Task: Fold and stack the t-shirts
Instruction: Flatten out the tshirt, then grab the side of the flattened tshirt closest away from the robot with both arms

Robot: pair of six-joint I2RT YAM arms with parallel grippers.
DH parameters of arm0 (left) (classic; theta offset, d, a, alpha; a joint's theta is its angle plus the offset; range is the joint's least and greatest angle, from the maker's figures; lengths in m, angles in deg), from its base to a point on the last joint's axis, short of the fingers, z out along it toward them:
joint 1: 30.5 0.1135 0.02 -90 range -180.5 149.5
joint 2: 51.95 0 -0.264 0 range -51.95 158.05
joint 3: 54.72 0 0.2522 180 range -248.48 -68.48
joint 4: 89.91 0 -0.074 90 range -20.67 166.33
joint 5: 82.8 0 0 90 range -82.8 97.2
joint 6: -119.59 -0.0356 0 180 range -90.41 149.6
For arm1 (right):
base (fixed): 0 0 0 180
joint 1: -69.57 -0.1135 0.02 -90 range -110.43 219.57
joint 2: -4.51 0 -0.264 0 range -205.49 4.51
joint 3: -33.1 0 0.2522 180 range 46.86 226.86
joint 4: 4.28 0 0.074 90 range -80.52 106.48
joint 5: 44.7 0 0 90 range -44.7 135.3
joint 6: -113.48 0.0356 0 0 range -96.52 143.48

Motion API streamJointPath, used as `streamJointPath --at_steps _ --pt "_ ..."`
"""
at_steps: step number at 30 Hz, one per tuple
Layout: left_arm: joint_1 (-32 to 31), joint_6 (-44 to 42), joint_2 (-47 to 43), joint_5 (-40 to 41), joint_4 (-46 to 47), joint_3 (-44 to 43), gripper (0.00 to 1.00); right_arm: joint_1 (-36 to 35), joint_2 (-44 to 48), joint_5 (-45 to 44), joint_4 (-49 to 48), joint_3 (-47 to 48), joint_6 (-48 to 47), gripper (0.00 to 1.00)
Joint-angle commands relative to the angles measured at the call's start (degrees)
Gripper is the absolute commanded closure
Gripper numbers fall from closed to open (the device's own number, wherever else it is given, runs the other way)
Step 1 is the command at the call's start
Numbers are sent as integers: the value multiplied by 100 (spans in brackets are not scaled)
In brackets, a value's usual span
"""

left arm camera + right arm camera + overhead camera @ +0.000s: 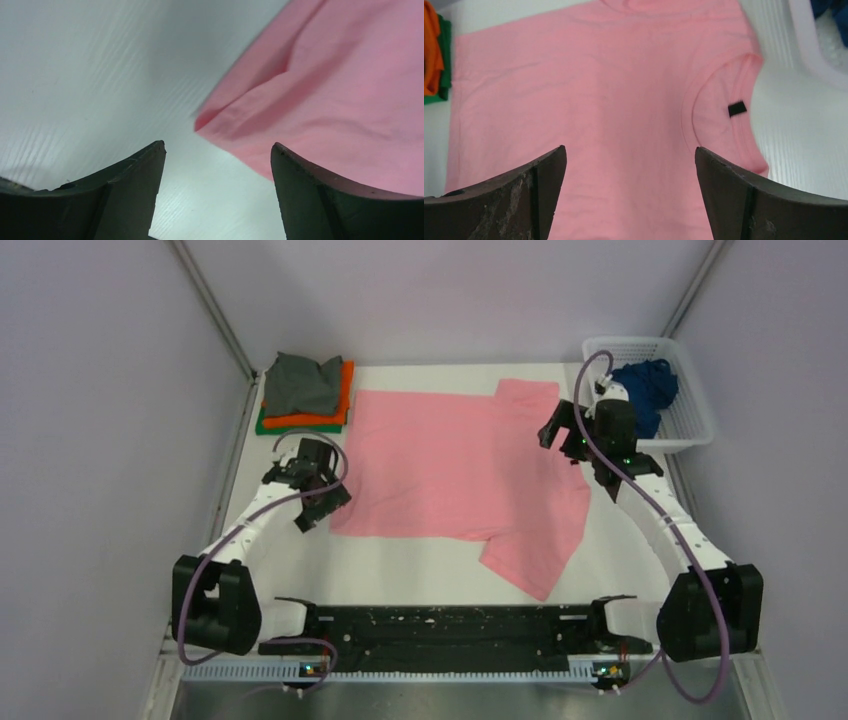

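Note:
A light pink t-shirt (460, 465) lies spread flat in the middle of the table, its neck towards the right. My left gripper (322, 498) hovers at its near left corner. In the left wrist view that corner (215, 117) lies just ahead of the open gripper (218, 150), with bare table between the fingers. My right gripper (565, 437) hangs open above the neck end. The right wrist view shows the open gripper (630, 152) over pink cloth, with the neckline and its dark label (737, 108) to the right. Folded grey, orange and green t-shirts (305, 392) are stacked at the back left.
A white lattice basket (690, 405) at the back right holds a crumpled dark blue t-shirt (648, 388); its rim (811, 47) shows in the right wrist view. Grey walls close in the table on the left, back and right. A black rail (450, 625) runs along the near edge.

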Motion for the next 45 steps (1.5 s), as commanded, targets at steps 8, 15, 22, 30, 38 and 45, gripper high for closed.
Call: streamJointPath --at_steps 8,15,22,30,38,45 --pt "346 597 -119 -322 919 1214 39 32 -39 121 844 -328 259 6" --pt "434 658 40 -430 1291 1492 55 30 33 132 1303 -350 195 9" --pt "448 814 39 -380 1677 1856 59 -18 134 329 2005 -287 91 12" --pt "448 806 206 -536 1850 1788 100 -1616 71 -275 3420 -299 -172 22" --pt "456 759 -276 -212 888 1568 100 -3690 -16 -239 4228 -1274 935 40" --pt "457 748 -470 -234 694 1544 100 -3949 -134 -487 3706 -1743 1115 48"
